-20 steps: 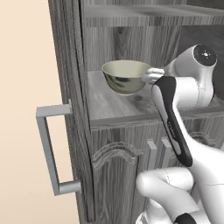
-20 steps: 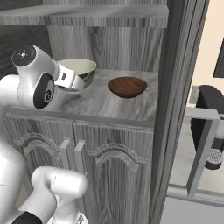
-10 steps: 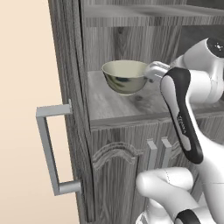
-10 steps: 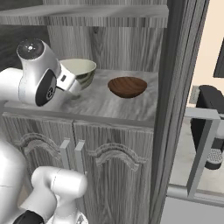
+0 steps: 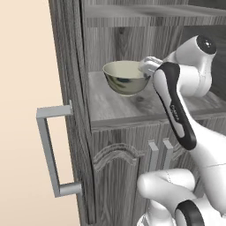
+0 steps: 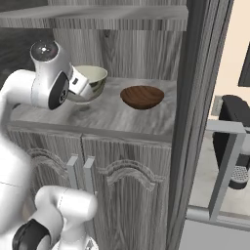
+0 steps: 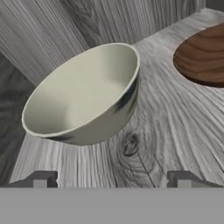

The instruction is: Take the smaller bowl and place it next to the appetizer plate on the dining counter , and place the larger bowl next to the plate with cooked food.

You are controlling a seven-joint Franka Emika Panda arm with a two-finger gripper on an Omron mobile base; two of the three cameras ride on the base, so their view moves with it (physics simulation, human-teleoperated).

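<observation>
1. The larger bowl [image 5: 126,78] stands on the grey wooden shelf [image 6: 112,114] inside an open cabinet, cream inside and dark mottled outside; I take this bowl as my landmark.
2. In the hand view the larger bowl [image 7: 85,94] appears tilted, its mouth turned up and toward the back wall, though that may be the camera's roll; from the base views it looks roughly upright.
3. The smaller bowl [image 6: 142,96], shallow and dark brown, sits on the same shelf beside the larger bowl [image 6: 90,83], toward the open cabinet door [image 6: 200,117] as seen from the right base view; the two bowls stand apart with bare shelf between them.
4. In the hand view the smaller bowl [image 7: 202,54] lies off to the right of the larger bowl, cut by the picture's edge.
5. The end effector [image 7: 111,179] hangs just in front of the larger bowl with its two fingertips [image 7: 41,179] spread wide, wider than the bowl's base, and nothing between them; it does not touch the bowl.
6. From the left base view the robot's wrist [image 5: 150,66] sits right against the larger bowl's rim; I cannot be sure from there whether it touches.
7. Below the larger bowl, under the shelf, are two closed lower doors with upright grey handles [image 5: 158,154].
8. To the side of the larger bowl away from the brown one, the other open cabinet door carries a long grey bar handle [image 5: 50,150].
</observation>
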